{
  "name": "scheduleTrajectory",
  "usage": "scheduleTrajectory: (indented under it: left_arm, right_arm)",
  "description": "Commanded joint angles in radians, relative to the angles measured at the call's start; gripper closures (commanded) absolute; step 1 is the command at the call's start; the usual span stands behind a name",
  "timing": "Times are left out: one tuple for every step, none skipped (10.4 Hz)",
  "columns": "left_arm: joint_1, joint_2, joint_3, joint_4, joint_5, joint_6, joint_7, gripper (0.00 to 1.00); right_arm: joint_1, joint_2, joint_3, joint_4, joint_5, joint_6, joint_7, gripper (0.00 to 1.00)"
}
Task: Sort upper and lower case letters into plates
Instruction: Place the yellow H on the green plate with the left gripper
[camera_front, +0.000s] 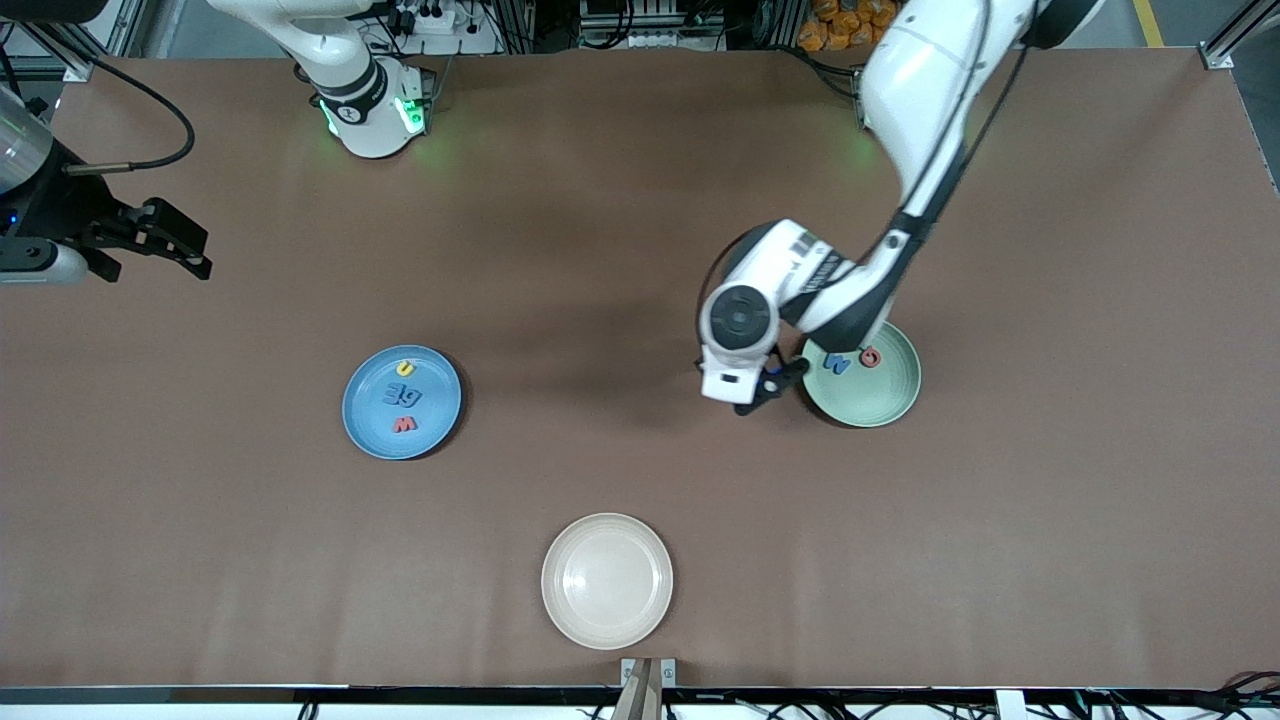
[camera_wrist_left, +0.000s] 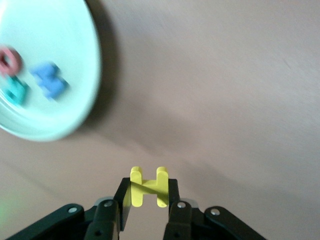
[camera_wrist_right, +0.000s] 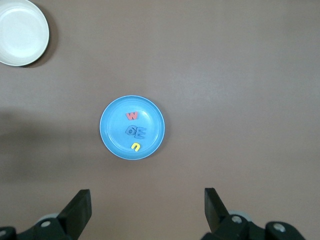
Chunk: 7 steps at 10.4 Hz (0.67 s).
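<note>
Offset between the left gripper (camera_front: 778, 385) and the mint plate (camera_front: 880, 400) is what the coming move turns on. That gripper is clenched on a yellow H (camera_wrist_left: 148, 187), pinched across its crossbar so both uprights stick out past the fingertips. In the front view it hangs over bare table just beside the plate's rim, on the side toward the right arm's end of the table. The left wrist view agrees: under the H lies only brown table (camera_front: 620, 200), and the plate sits off to one side, not beneath the jaws.

Three letters already lie in the mint plate: a red ring-shaped one (camera_wrist_left: 9, 61), a teal one (camera_wrist_left: 17, 90) and a blue one (camera_wrist_left: 50, 80), bunched in the part of the plate under the left arm's forearm. To my eye the H should travel sideways toward the left arm's end of the table until it is over the plate's floor, and only then be let go; dropped from here it would probably land on the table or clip the rim.

Waiting over the right arm's end of the table, the right gripper (camera_front: 160, 240) has its fingers spread wide and empty. Its wrist view looks down on the blue plate (camera_wrist_right: 112, 135), which holds four letters, and the empty cream plate (camera_wrist_right: 22, 32). The left arm is plainly the nearer one.
</note>
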Motion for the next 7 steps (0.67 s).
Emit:
scheduleTrajectory:
  left_arm:
    - [0.086, -0.137, -0.005, -0.159, 0.023, 0.0, 0.227, 0.94]
    - [0.11, -0.155, -0.005, -0.187, 0.064, 0.002, 0.263, 0.94]
    - [0.159, -0.169, -0.011, -0.227, 0.095, 0.022, 0.306, 0.94]
    - [0.202, -0.201, -0.011, -0.3, 0.095, 0.089, 0.373, 0.94]
    - [0.242, -0.233, -0.012, -0.376, 0.095, 0.162, 0.419, 0.94]
    - [0.254, -0.235, -0.017, -0.389, 0.095, 0.184, 0.424, 0.94]
    - [0.256, -0.234, -0.017, -0.388, 0.093, 0.189, 0.424, 0.92]
  right_arm:
    - [0.004, -0.019, 0.003, -0.009, 0.013, -0.014, -0.011, 0.0]
    - [0.004, -0.027, 0.012, -0.012, 0.012, -0.026, -0.013, 0.0]
    - [0.004, -0.03, 0.015, -0.015, 0.01, -0.026, -0.013, 0.0]
    - [0.004, -0.031, 0.018, -0.015, 0.012, -0.026, -0.013, 0.0]
    - [0.004, -0.034, 0.023, -0.014, 0.012, -0.039, -0.013, 0.0]
    - [0.006, -0.036, 0.018, -0.014, 0.012, -0.046, -0.013, 0.0]
    - [0.02, -0.042, 0.01, -0.015, 0.012, -0.046, -0.013, 0.0]
